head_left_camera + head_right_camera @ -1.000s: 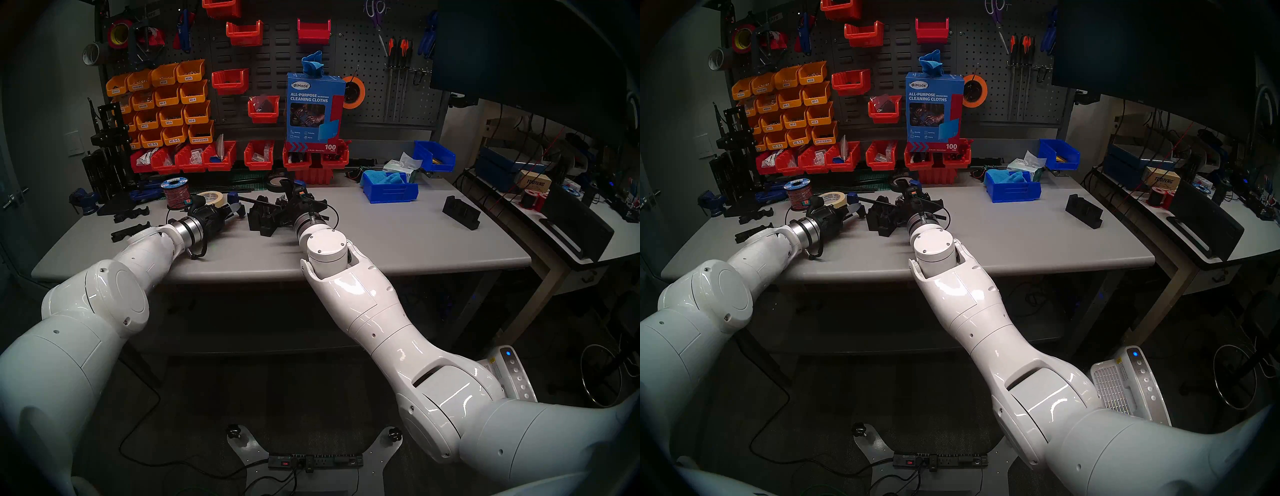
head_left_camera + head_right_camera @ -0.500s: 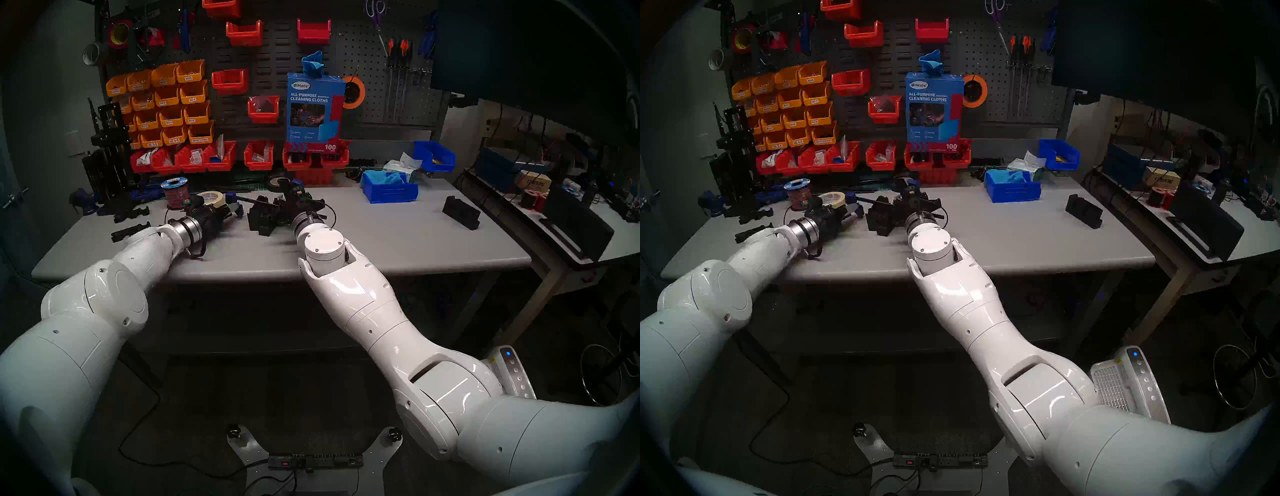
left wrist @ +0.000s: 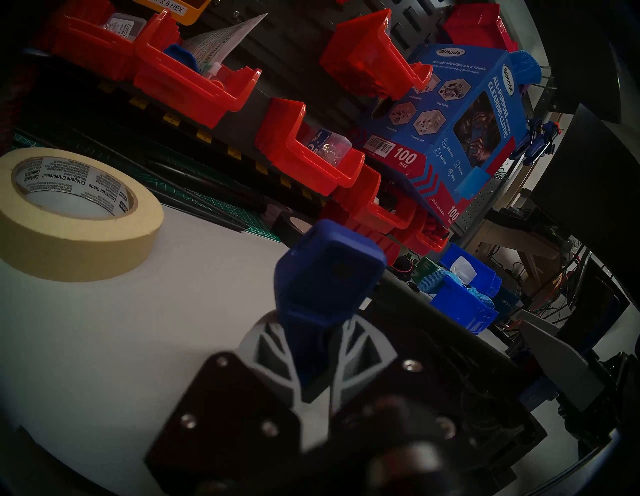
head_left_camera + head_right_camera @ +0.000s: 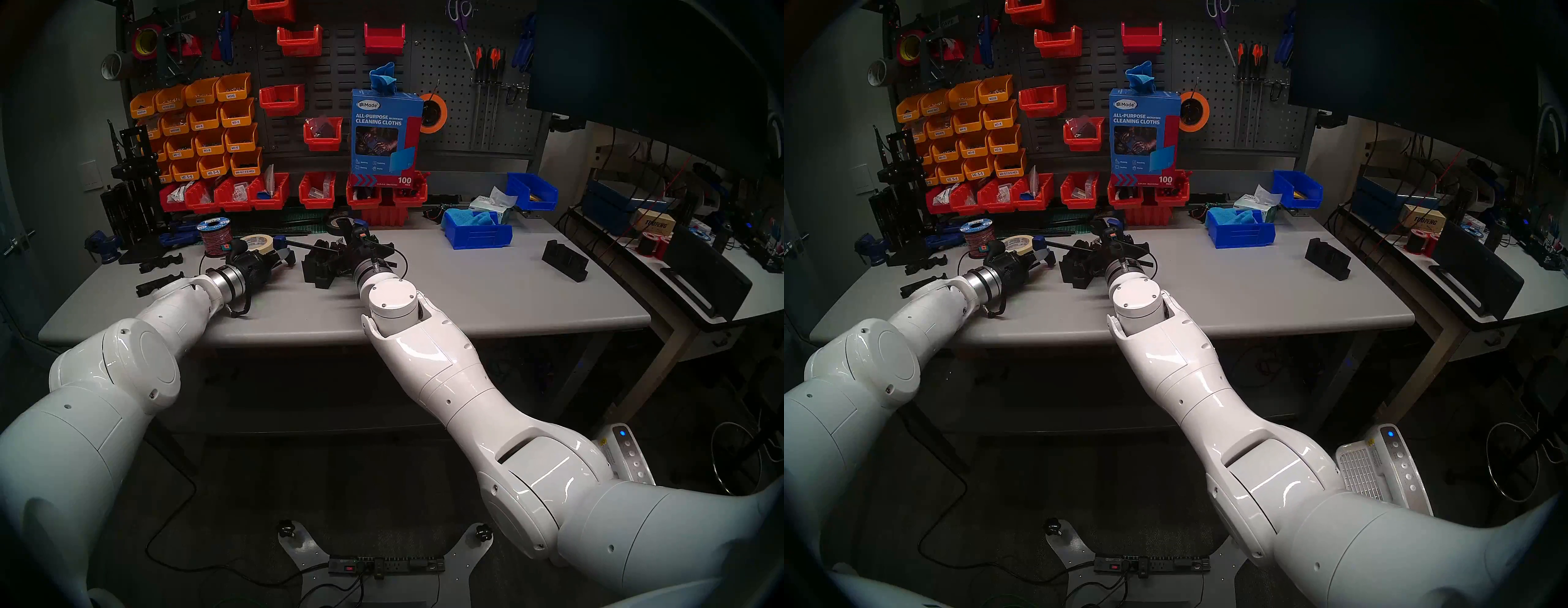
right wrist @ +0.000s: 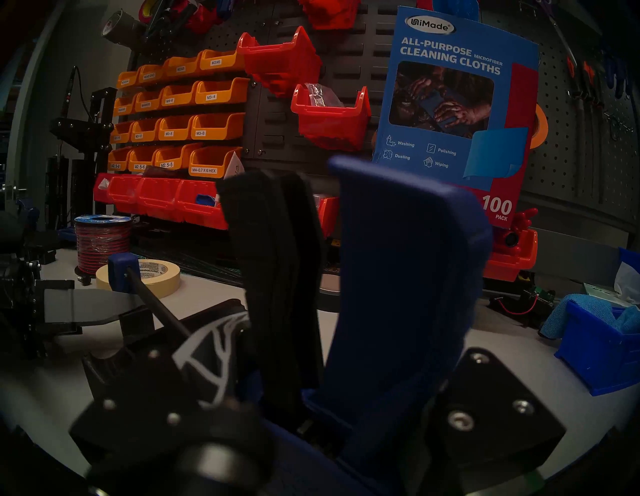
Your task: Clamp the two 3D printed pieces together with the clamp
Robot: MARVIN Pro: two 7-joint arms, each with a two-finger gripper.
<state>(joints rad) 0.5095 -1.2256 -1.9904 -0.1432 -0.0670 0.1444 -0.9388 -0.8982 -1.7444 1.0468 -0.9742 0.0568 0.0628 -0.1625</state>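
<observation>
Both arms are clad in glossy white shells, built of rounded segments with round joint caps fastened by small screws. Behind the left gripper (image 4: 285, 260), a ribbed black housing is joined to a polished silver collar edged with a black ring, and a thin black cable is looped beneath the wrist. Behind the right gripper (image 4: 347, 250), a similar silver collar and cable are seen. The fingers (image 3: 273, 350) are grey latticed pieces mounted on black plates with silver screws.
</observation>
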